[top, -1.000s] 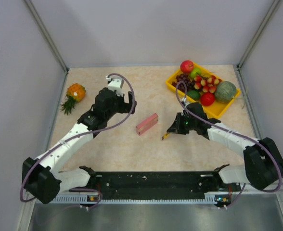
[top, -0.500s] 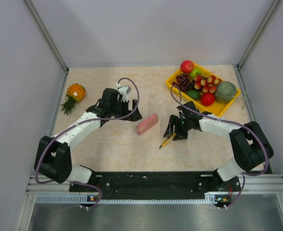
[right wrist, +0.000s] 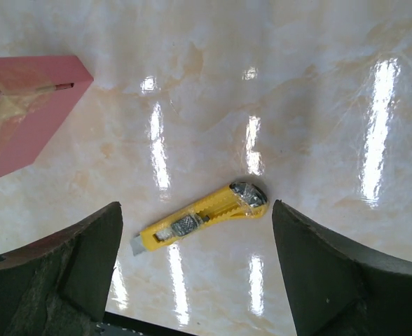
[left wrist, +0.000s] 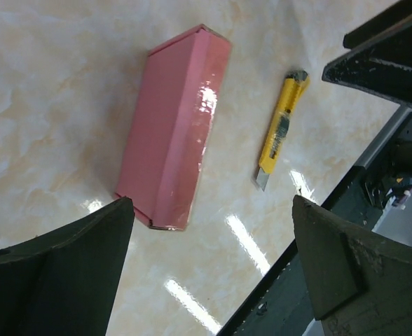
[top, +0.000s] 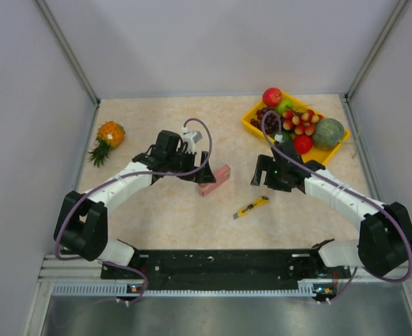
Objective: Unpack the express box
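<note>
Jaws spread; express box [left wrist: 174, 126] pink, flat, closed.

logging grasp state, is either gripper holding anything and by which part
Nothing is held. The left gripper and right gripper are open; the express box and yellow knife lie free on the table.

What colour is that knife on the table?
The knife is yellow with a silvery blade tip; clearest in the right wrist view.

Glossy marbled table [right wrist: 297, 84]; smooth, sheeny pink cardboard express box [left wrist: 174, 133].
</note>
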Robot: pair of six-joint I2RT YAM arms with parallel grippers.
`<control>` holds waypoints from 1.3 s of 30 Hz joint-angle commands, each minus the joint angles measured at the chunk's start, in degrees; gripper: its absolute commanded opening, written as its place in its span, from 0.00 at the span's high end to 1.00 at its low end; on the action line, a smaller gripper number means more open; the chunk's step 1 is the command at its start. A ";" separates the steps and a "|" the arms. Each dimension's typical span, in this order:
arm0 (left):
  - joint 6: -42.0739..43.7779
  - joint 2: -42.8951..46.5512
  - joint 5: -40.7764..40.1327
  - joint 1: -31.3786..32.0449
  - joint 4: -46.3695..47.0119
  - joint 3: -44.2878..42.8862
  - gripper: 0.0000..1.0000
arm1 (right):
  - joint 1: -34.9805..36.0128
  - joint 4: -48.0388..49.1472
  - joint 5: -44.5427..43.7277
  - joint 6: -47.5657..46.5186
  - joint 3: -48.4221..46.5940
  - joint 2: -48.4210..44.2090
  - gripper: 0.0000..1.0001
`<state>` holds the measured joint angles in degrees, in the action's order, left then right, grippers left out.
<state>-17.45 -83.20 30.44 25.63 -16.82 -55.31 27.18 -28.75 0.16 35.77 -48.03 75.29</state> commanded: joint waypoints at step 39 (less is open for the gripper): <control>-31.51 -19.81 8.16 5.49 21.66 0.20 0.49 | 10.70 12.23 -1.64 -2.29 -0.75 3.99 0.23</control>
<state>-45.23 -102.89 38.59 31.42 -0.08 -55.42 36.99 -17.91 2.37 32.38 -48.42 79.42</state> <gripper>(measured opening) 0.492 0.773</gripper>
